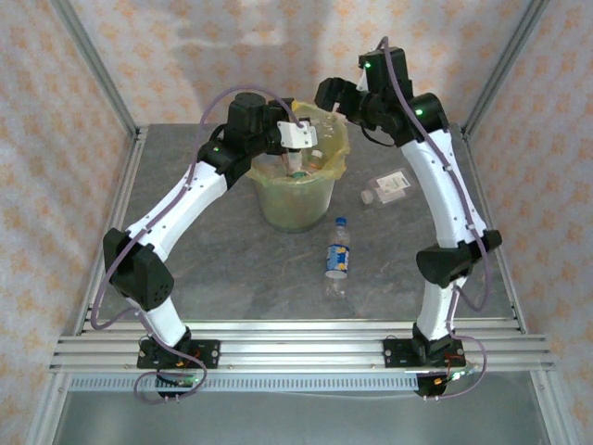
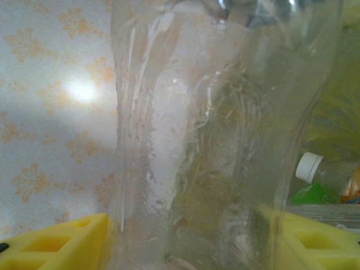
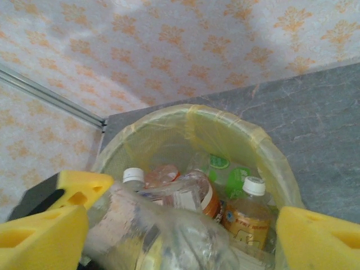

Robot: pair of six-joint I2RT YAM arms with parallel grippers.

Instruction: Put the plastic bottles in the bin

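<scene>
The pale-green bin point(image 1: 296, 211) with its yellow bag stands mid-table, and its rim point(image 3: 264, 140) rings several plastic bottles, among them a white-capped, orange-labelled one point(image 3: 247, 211). My left gripper point(image 1: 298, 153) hangs over the bin. A clear bottle point(image 2: 214, 146) fills the gap between its yellow pads point(image 2: 56, 242); whether they still press it I cannot tell. That bottle point(image 3: 157, 233) looks blurred in the right wrist view. My right gripper point(image 1: 329, 109) is over the bin's far rim, and its fingers point(image 3: 320, 236) are wide apart and hold nothing.
Two bottles lie on the table right of the bin: a blue-capped one point(image 1: 338, 255) near the middle and a flat clear one point(image 1: 387, 188) by the right arm. Patterned walls and metal posts close in the table.
</scene>
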